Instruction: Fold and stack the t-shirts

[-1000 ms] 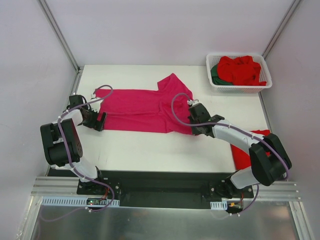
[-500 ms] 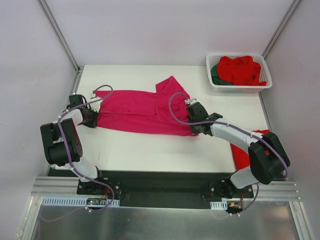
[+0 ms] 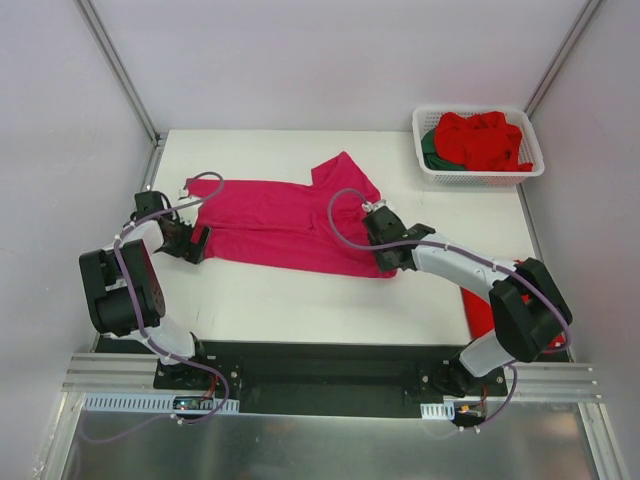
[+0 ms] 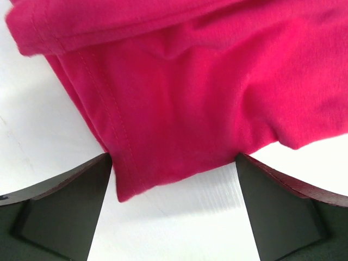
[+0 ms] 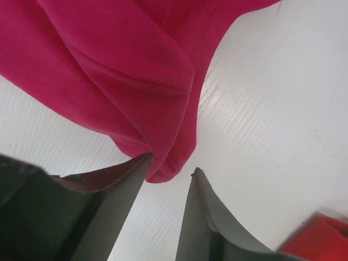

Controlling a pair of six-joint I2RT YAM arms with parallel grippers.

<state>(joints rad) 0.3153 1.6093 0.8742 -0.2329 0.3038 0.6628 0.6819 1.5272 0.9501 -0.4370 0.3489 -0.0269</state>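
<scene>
A magenta-pink t-shirt (image 3: 280,220) lies spread across the middle of the table, one sleeve pointing to the back. My left gripper (image 3: 197,245) sits at its left hem, open. In the left wrist view the hem corner (image 4: 179,109) lies between the wide-apart fingers (image 4: 60,206), reaching both. My right gripper (image 3: 388,264) is at the shirt's near right corner, its jaws parted. In the right wrist view a folded tip of cloth (image 5: 163,136) rests between the fingertips (image 5: 130,174), brushing the left one, not pinched. Red t-shirts (image 3: 485,140) and a dark green one (image 3: 430,148) fill the basket.
The white slotted basket (image 3: 478,176) stands at the back right corner. Another red t-shirt (image 3: 482,312) lies at the table's right edge, partly under my right arm, and shows as a red corner (image 5: 321,239) in the right wrist view. Bare white table runs along the front.
The left gripper shut on the hem half a second ago and has opened again. The right gripper slid left, then parted its jaws. The shirt's near edge now slants.
</scene>
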